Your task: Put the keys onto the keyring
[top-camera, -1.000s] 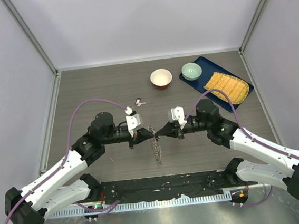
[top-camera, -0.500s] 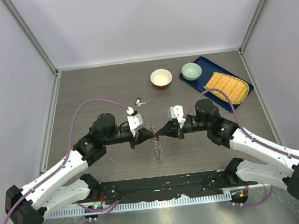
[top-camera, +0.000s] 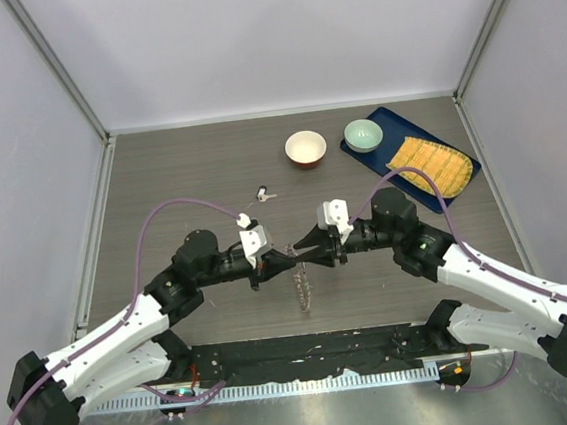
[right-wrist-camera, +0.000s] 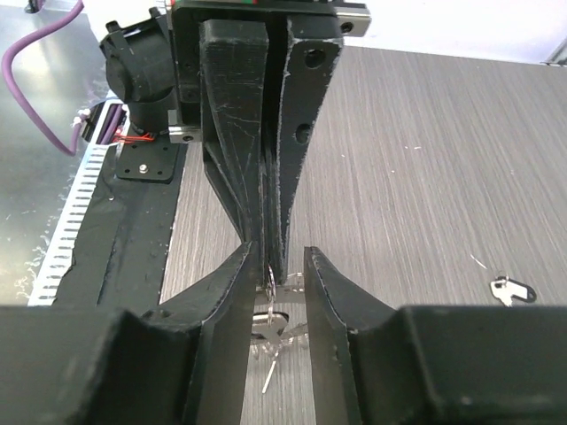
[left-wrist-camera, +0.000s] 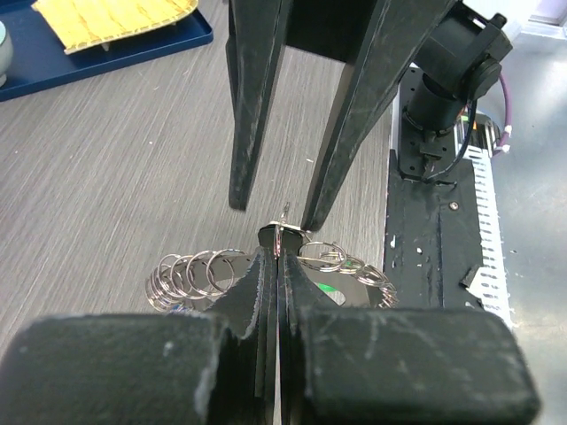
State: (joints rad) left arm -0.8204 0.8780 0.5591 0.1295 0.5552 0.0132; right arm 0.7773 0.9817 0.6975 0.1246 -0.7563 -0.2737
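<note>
The keyring [top-camera: 300, 287], a string of small silver rings, hangs just under the black left gripper [left-wrist-camera: 277, 241], whose fingers are clamped together on its wire. The black right gripper [right-wrist-camera: 275, 258] meets it tip to tip, its fingers apart astride that pinch. A small loose black-headed key [top-camera: 264, 192] lies on the grey wood-grain table [top-camera: 179, 172] beyond both grippers.

Left arm [top-camera: 170, 289]: elbow and wrist have shifted toward the near edge of the worktop [top-camera: 180, 182].
Left tool [top-camera: 284, 257]: moved slightly down, still close to the right tool [top-camera: 302, 255].
Gap between tools: unchanged; tips still meet.
Keyring [top-camera: 301, 289]: hanging bundle displaced slightly toward the near edge.
</note>
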